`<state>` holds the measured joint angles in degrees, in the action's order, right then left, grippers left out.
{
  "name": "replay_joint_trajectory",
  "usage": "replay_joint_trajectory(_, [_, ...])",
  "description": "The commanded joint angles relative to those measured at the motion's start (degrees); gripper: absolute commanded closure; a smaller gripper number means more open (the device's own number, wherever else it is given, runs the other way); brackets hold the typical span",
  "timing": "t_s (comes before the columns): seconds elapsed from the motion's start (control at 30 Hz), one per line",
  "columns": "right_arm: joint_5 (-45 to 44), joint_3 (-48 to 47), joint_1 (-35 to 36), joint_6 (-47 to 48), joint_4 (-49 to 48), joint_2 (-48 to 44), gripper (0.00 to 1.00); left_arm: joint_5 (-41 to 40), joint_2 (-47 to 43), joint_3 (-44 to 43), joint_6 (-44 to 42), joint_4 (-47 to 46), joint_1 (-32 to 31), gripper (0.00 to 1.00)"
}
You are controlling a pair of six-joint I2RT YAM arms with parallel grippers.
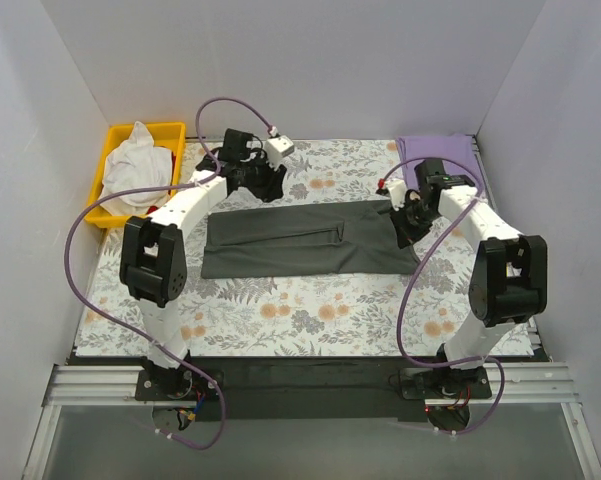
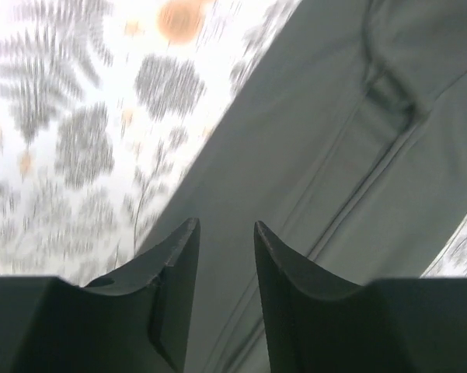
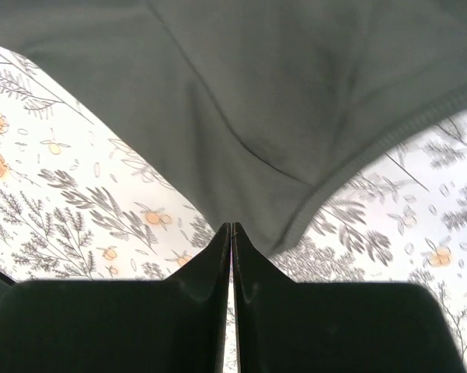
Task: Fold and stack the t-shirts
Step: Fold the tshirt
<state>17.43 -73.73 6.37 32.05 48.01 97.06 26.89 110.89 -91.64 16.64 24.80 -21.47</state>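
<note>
The dark charcoal t-shirt [image 1: 310, 240] lies folded into a long strip across the middle of the floral tablecloth [image 1: 310, 310]. My left gripper [image 1: 265, 182] hangs by the back edge of its left half. In the left wrist view this gripper [image 2: 225, 229] is open, with grey cloth [image 2: 311, 155] under and between the fingers. My right gripper [image 1: 405, 222] is at the shirt's right end. In the right wrist view it [image 3: 231, 227] is shut, its tips hovering over a corner of the grey shirt [image 3: 280, 101] by the hem. The lavender t-shirt [image 1: 437, 150] lies at the back right.
A yellow bin [image 1: 115, 150] holding white cloth [image 1: 140, 165] stands at the back left corner. White walls close in the back and both sides. Purple cables loop off both arms.
</note>
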Motion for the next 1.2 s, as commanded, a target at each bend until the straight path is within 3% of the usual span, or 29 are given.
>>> replay_joint_trajectory(0.0, [-4.59,0.0,4.43,-1.64,-0.63,0.5,0.94,-3.84,1.16,-0.21,-5.21,18.52,2.13,0.68])
replay_joint_trajectory(0.4, [-10.22,-1.68,8.22,-3.75,-0.64,2.96,0.94,-15.03,3.46,10.94,-12.86,15.72,8.99,0.73])
replay_joint_trajectory(0.63, [-11.45,-2.81,9.71,-3.93,-0.72,3.84,0.94,-16.79,-3.65,23.94,-15.94,15.89,10.48,0.75])
replay_joint_trajectory(0.83, [-11.28,-4.22,11.12,-3.58,-0.46,3.23,0.94,-15.74,-13.23,35.82,-16.47,22.21,10.49,0.78])
replay_joint_trajectory(1.0, [-10.93,-3.0,14.28,-3.84,-0.72,4.71,0.94,-10.12,-21.24,34.34,-13.06,29.34,9.78,0.75])
replay_joint_trajectory(1.17, [-12.06,-4.48,15.51,-4.89,-3.71,9.63,0.95,-3.45,-22.21,24.51,-5.49,30.13,9.96,0.72])
